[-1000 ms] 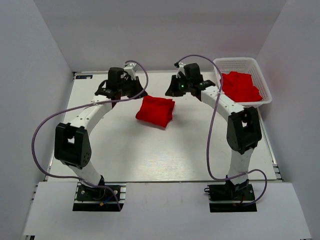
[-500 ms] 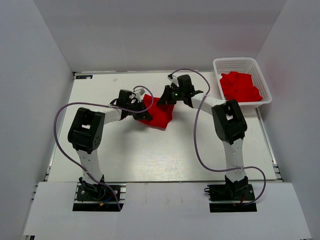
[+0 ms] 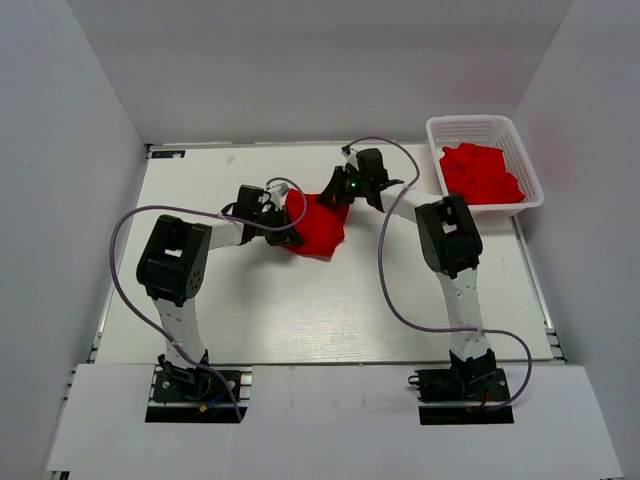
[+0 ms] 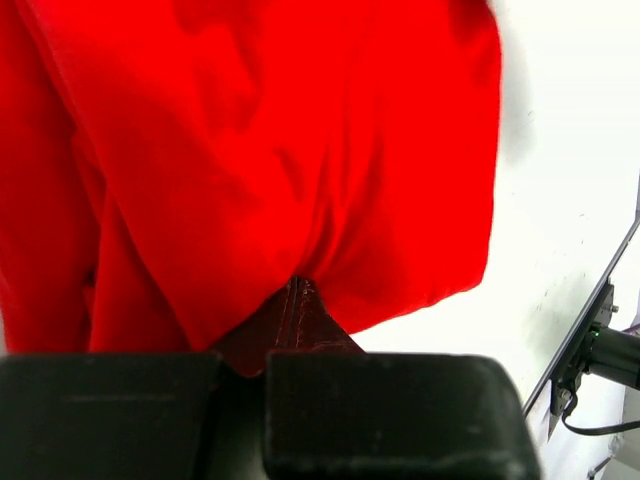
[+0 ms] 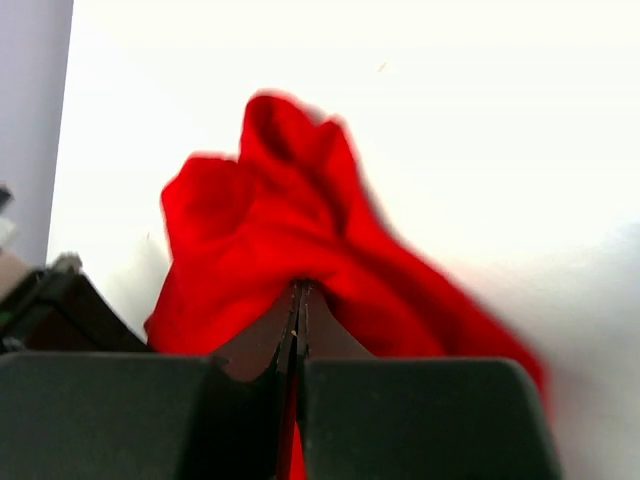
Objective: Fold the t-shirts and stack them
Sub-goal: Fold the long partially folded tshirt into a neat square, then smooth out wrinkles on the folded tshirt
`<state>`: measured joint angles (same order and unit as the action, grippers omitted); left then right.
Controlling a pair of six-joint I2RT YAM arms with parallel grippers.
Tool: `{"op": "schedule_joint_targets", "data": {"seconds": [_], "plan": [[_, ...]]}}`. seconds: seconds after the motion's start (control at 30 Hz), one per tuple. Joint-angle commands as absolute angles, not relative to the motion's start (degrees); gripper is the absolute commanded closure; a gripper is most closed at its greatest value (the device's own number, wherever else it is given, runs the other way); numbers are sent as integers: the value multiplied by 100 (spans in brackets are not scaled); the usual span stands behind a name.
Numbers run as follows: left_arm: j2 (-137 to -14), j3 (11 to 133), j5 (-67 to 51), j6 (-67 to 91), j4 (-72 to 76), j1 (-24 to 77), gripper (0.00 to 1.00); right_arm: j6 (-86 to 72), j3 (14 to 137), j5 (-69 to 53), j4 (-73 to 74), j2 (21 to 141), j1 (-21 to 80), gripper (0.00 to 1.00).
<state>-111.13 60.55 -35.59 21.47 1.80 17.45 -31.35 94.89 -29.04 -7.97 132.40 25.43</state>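
Observation:
A bright red t-shirt (image 3: 318, 227) lies bunched on the white table near its middle. My left gripper (image 3: 284, 222) is at the shirt's left edge, shut on a pinch of its cloth (image 4: 300, 180). My right gripper (image 3: 333, 196) is at the shirt's far edge, shut on its cloth (image 5: 290, 230). More red t-shirts (image 3: 480, 172) lie heaped in the white lattice basket (image 3: 530, 170) at the far right.
The basket stands at the table's far right corner against the white wall. Purple cables loop from both arms over the table. A table edge with a black bracket (image 4: 590, 340) shows in the left wrist view.
Both arms came down from above the far table onto the shirt and shut on its left and far edges. Over the last half second the left one barely moved, but the right one is now moving fast.

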Motion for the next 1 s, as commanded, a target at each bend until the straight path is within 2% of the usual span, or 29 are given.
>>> {"op": "schedule_joint_targets", "data": {"seconds": [0.0, 0.17, 0.3, 0.37, 0.4, 0.43, 0.5, 0.57, 0.6, 0.63, 0.67, 0.77, 0.97], "plan": [[-10925, 5880, -3454, 1995, -105, 1740, 100, -3138, 9835, -2540, -1177, 13280, 2312, 100], [-10925, 6002, -3454, 1942, -184, 1740, 100, -2971, 10186, -2698, -959, 13315, 2224, 100], [-10453, 6239, -3454, 1785, -622, 1740, 100, -2594, 9566, -2655, -1037, 12563, 2233, 100], [-10135, 6512, -3305, 1697, -799, 1688, 86, -2523, 9379, -2576, -1037, 11930, 2224, 100], [-9977, 6791, -3252, 1627, -965, 1627, 70, -2401, 9152, -2549, -985, 11770, 2232, 100], [-9706, 6959, -3052, 1626, -1028, 1626, 63, -2312, 9080, -2558, -845, 11386, 2224, 100], [-9624, 7476, -2875, 1451, -1028, 1626, 57, -2198, 8895, -2584, -756, 11198, 2267, 100], [-9772, 7768, -2804, 1398, -1028, 1574, 63, -2232, 8580, -2802, -843, 10970, 2285, 100], [-9939, 8118, -2804, 1397, -1028, 1573, 76, -2328, 8404, -2873, -931, 10934, 2303, 100], [-10141, 8269, -2934, 1397, -1028, 1512, 76, -2320, 8272, -2961, -984, 10916, 2329, 100], [-10334, 8392, -3014, 1397, -1028, 1512, 86, -2364, 8210, -2971, -976, 10942, 2338, 100], [-11073, 8657, -3304, 1529, -923, 1459, 100, -2487, 7876, -3050, -1142, 11030, 2373, 100], [-11715, 8745, -3568, 1582, -616, 1406, 100, -2523, 7454, -2831, -1257, 11355, 2513, 100]]}}
